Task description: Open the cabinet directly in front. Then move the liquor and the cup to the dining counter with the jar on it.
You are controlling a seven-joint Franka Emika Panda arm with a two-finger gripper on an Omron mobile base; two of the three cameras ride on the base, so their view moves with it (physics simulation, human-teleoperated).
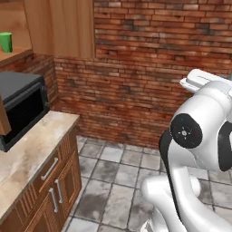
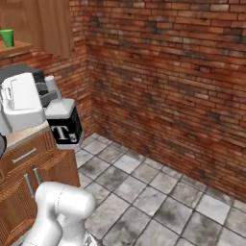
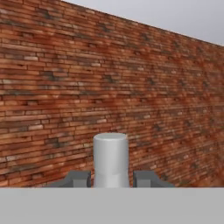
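Observation:
My gripper (image 2: 49,92) is shut on the pale neck of the liquor (image 2: 65,126), a small dark bottle whose black label bears a white "T". It hangs in the air in front of the worktop. In the hand view its grey cap (image 3: 111,157) stands between my two fingertips (image 3: 79,178). The green cup (image 1: 6,41) stands on the shelf of the open wall cabinet (image 1: 63,27), up at the far left; the cup (image 2: 7,37) sits well above and left of the bottle. The dining counter and the jar are out of view.
A black microwave (image 1: 20,106) sits on the narrow marble worktop (image 1: 36,147) over base cabinets (image 1: 56,188) at left. A brick wall (image 2: 168,86) runs ahead and to the right. Grey floor tiles (image 2: 144,192) lie open to the right.

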